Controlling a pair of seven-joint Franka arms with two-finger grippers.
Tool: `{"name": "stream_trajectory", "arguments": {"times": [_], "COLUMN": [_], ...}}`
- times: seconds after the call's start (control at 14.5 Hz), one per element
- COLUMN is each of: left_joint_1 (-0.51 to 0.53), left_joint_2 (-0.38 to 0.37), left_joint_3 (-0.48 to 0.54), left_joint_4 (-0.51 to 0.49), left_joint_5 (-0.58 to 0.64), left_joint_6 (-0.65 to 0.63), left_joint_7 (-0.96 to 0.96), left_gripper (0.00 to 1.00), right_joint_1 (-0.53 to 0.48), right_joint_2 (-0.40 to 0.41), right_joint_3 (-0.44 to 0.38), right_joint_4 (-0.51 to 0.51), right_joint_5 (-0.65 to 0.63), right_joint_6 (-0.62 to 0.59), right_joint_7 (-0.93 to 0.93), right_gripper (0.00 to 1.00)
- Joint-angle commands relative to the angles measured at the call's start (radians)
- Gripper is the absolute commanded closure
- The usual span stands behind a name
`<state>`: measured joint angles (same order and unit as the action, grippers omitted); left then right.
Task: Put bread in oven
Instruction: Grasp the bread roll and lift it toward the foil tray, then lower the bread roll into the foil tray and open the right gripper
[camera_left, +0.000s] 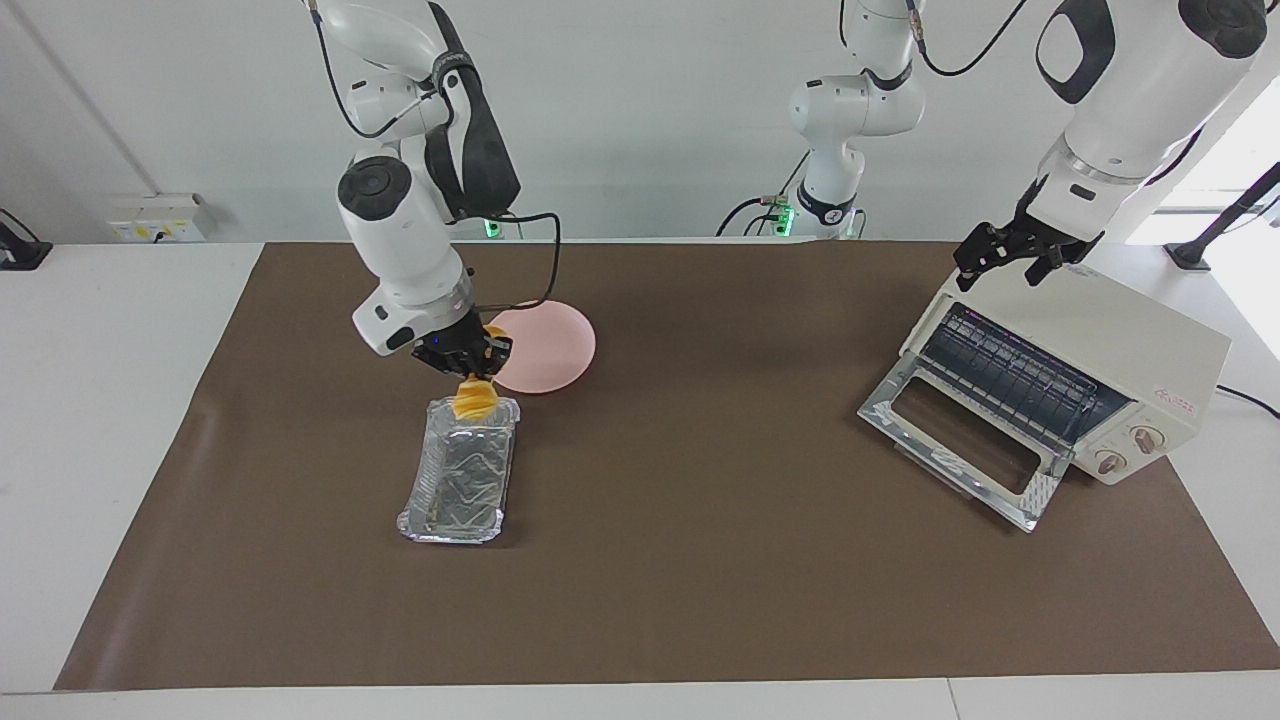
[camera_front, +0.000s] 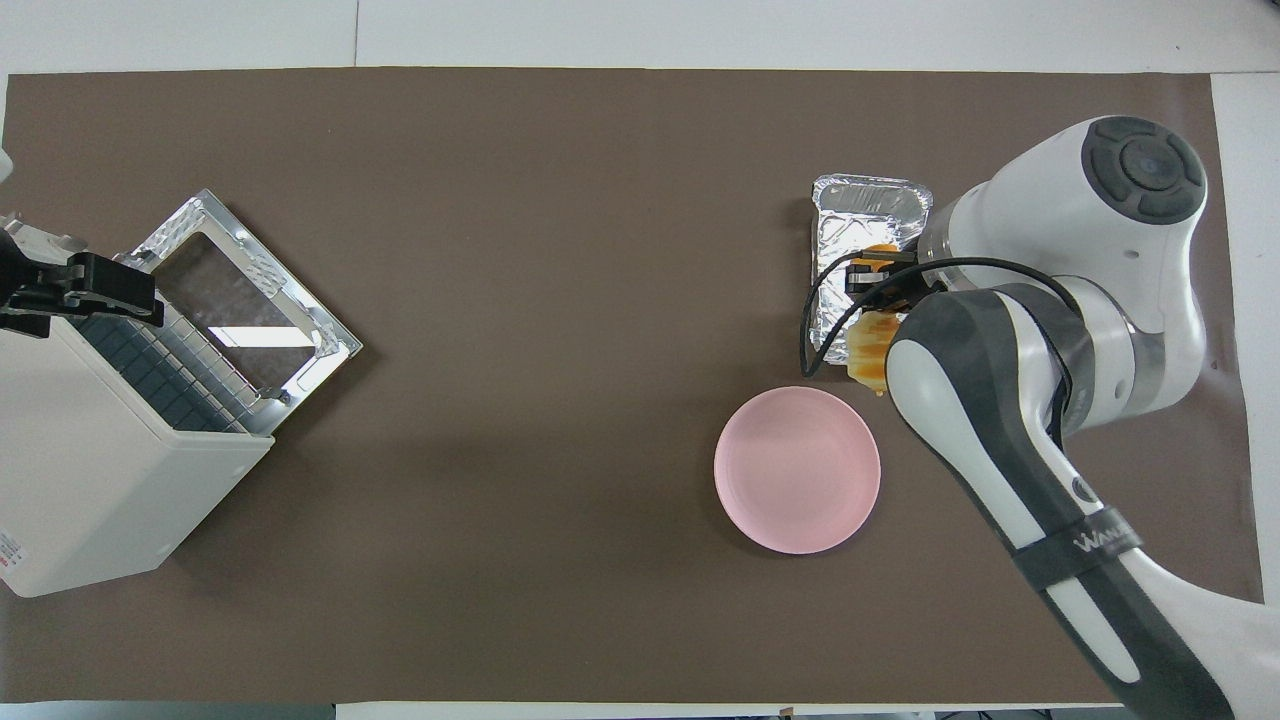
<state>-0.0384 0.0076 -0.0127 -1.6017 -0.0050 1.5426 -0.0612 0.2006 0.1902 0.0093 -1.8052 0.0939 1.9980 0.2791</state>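
Note:
My right gripper (camera_left: 478, 370) is shut on the bread (camera_left: 476, 401), a small golden ridged loaf. It is held level just above the end of the silver foil tray (camera_left: 458, 485) nearer to the robots. In the overhead view the bread (camera_front: 866, 348) shows beside the right arm. The cream-white oven (camera_left: 1110, 340) stands at the left arm's end of the table, its glass door (camera_left: 960, 440) dropped open and its wire rack showing. My left gripper (camera_left: 1005, 268) is open, over the oven's top edge above the door opening. The oven (camera_front: 100, 480) also shows in the overhead view.
A pink round plate (camera_left: 552, 345) lies beside the foil tray, nearer to the robots. A brown mat (camera_left: 700, 560) covers the table. The right arm's black cable loops over the tray.

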Motion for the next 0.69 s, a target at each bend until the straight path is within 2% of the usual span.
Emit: {"name": "stream_trajectory", "arguments": {"times": [0.0, 0.14, 0.28, 0.34, 0.48, 0.62], "left_joint_1": [0.009, 0.009, 0.009, 0.009, 0.009, 0.009], "left_joint_2": [-0.003, -0.005, -0.003, -0.005, -0.005, -0.005], "left_joint_3": [-0.001, -0.001, -0.001, -0.001, -0.001, -0.001], "left_joint_4": [0.005, 0.005, 0.005, 0.005, 0.005, 0.005], "left_joint_5": [-0.020, -0.020, -0.020, -0.020, -0.020, -0.020], "left_joint_6": [-0.004, -0.004, -0.004, -0.004, -0.004, -0.004], "left_joint_7": [0.011, 0.011, 0.011, 0.011, 0.011, 0.011], "left_gripper": [0.00, 0.00, 0.00, 0.00, 0.00, 0.00], "right_joint_1": [-0.033, -0.058, -0.078, -0.076, -0.075, -0.066], "right_joint_2": [0.177, 0.262, 0.319, 0.360, 0.376, 0.374], "right_joint_3": [0.009, 0.009, 0.009, 0.008, 0.008, 0.008], "right_joint_4": [0.205, 0.277, 0.293, 0.341, 0.356, 0.330], "right_joint_5": [0.015, 0.018, 0.010, 0.009, 0.007, 0.000], "right_joint_6": [-0.056, -0.047, -0.035, -0.036, -0.031, 0.033], "right_joint_7": [-0.038, -0.098, -0.145, -0.146, -0.147, -0.155], "right_gripper": [1.00, 1.00, 1.00, 1.00, 1.00, 1.00]}}
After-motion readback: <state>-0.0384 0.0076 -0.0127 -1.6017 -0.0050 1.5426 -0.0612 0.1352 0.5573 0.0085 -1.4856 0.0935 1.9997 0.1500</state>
